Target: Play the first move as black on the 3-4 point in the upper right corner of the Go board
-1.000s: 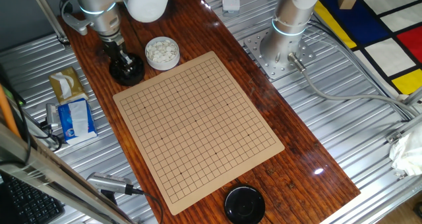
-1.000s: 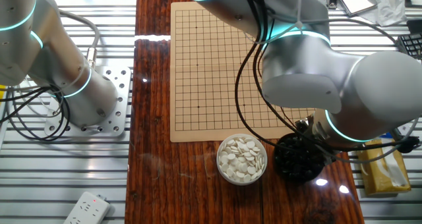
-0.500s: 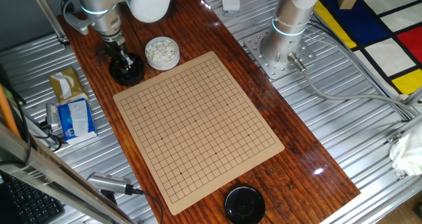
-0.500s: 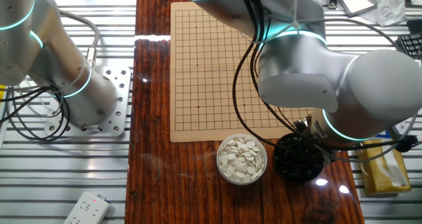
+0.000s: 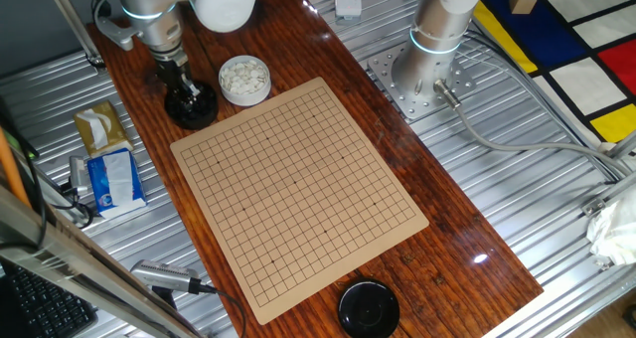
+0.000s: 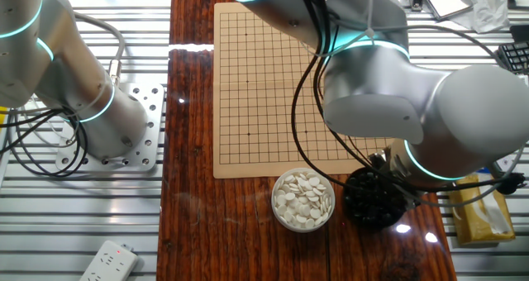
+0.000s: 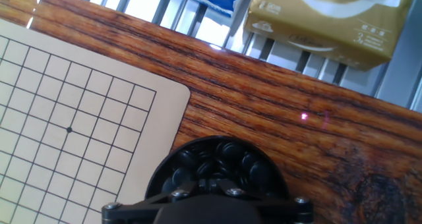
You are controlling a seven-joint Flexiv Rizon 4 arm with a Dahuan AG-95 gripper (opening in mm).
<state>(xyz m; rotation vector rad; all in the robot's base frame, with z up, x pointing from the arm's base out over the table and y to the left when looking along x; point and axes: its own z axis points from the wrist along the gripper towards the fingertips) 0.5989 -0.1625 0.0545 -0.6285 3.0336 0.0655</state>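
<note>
Counting 1 tan Go board (image 5: 298, 194) w/ no stones on the grid, 1 white bowl of white stones (image 5: 243, 79), 2 round black pieces: a bowl of glossy black stones (image 7: 217, 168) under my gripper (image 5: 184, 84), and a black lid (image 5: 369, 308) at the far end. All sit on a dark red-brown wood-grain table (image 5: 467, 239) w/ ribbed metal each side. My fingers are down in the black stones; they're clenched.

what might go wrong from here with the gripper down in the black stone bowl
The gripper is dipped in the bowl of black stones, where stones lie packed together, so it may lift two or none. The bowl sits close beside the bowl of white stones and the Go board corner; a nudge on withdrawal might shift either.
</note>
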